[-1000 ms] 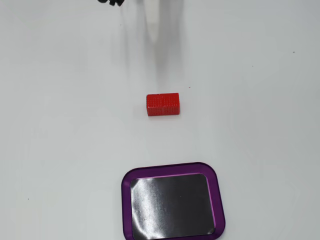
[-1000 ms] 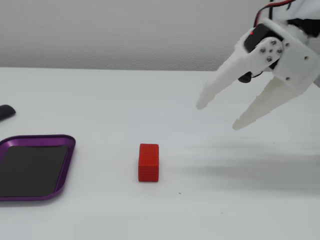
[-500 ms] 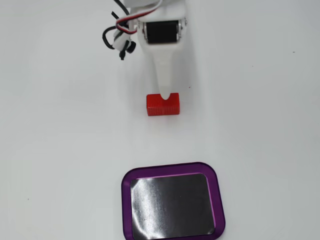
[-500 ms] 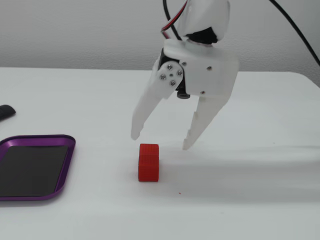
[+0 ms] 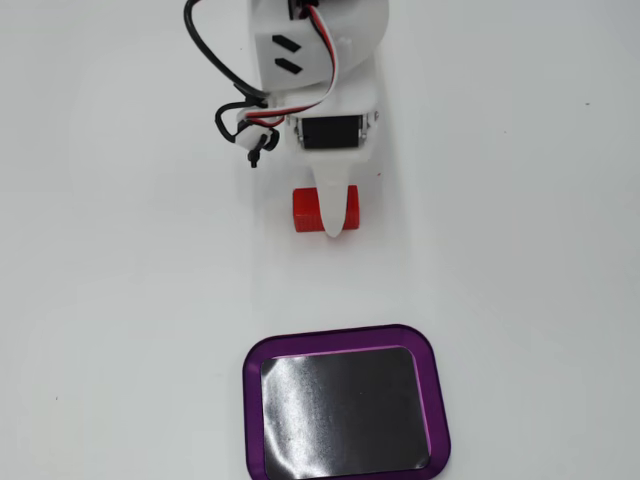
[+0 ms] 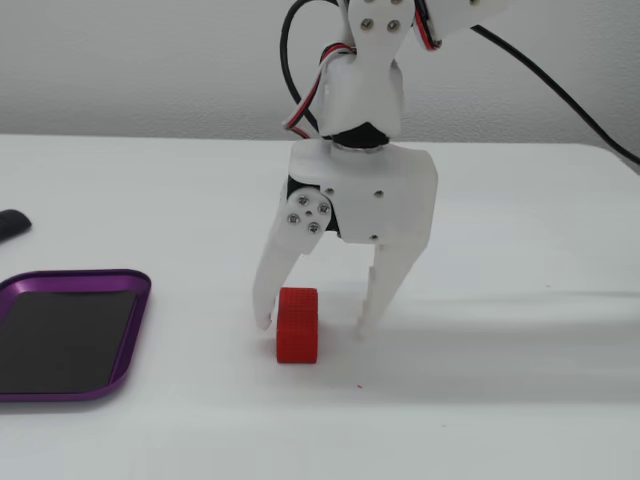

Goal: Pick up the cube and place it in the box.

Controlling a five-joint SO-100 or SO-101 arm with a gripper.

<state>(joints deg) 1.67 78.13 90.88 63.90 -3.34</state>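
The claw hangs spread wide just above the tabletop, its two white prongs straddling the cube and gripping nothing. In the side-on fixed view the left prong sits at or very near the cube's left face, while the right prong stands clear, with a gap between it and the cube. In the top-down fixed view the claw covers the middle of the cube, which lies at the centre of the frame, a little above the middle.

By my reading the task is barely begun: the approach is made, but the squeeze, the lift, the carry and the drop are all left. The box sits empty at the bottom of the top-down view, well apart from the cube; in the side-on view the box is at the lower left edge.

A small dark object lies at the left edge, behind the box. Nothing stands between cube and box.
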